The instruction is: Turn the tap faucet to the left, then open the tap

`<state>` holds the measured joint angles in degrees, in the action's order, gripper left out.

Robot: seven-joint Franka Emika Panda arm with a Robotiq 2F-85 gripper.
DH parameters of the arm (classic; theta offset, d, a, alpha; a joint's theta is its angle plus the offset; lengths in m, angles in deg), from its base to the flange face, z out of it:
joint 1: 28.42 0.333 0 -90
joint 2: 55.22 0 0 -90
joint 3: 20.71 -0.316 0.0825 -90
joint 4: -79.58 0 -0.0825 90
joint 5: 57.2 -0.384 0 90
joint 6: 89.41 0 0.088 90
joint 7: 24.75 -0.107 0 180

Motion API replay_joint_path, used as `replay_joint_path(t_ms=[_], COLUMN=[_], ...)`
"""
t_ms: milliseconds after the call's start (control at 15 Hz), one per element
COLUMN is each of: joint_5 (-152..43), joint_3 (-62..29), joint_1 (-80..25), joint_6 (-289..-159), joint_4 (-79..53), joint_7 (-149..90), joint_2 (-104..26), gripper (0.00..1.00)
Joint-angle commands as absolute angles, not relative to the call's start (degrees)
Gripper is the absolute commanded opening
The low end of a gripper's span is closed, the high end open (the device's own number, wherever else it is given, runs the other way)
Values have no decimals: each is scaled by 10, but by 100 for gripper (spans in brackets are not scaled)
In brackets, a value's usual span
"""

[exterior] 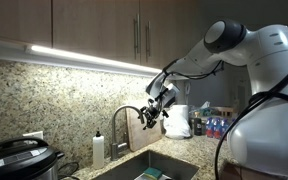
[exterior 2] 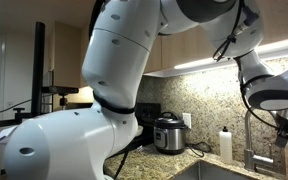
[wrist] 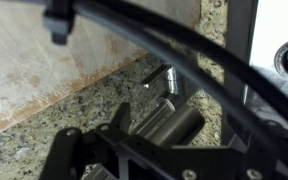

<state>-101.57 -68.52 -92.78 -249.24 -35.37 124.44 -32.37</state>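
The tap faucet [exterior: 121, 114] is a slim silver gooseneck standing behind the sink, taller than the white soap bottle [exterior: 98, 148] beside it. It also shows in an exterior view [exterior 2: 248, 135]. My gripper [exterior: 152, 112] is at the spout's end, level with the top of the arch, with its fingers spread. In the wrist view the gripper's dark frame fills the bottom. A metal cylinder of the faucet [wrist: 174, 125] lies between the fingers. A small silver lever [wrist: 159, 77] shows beyond it. I cannot tell whether the fingers touch the faucet.
The sink [exterior: 149, 165] lies below the gripper in a granite counter with a granite backsplash [exterior: 74, 95]. A black rice cooker [exterior: 19, 160] stands by the wall and also shows in an exterior view [exterior 2: 169, 133]. Bottles [exterior: 212, 125] stand on the counter past the sink. Cabinets hang overhead.
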Motion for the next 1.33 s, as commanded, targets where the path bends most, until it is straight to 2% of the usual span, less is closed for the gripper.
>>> replay_joint_path(t_ms=[0, 533, 1267], joint_5=[-986, -997, -1014], joint_3=[-782, -922, -980], joint_1=[-995, -1123, -1192], joint_6=[-2529, -2613, -2643], joint_4=[-401, -491, -549], joint_7=[1244, 1244, 1105], joint_2=[-321, -314, -335], gripper=[100, 100, 100])
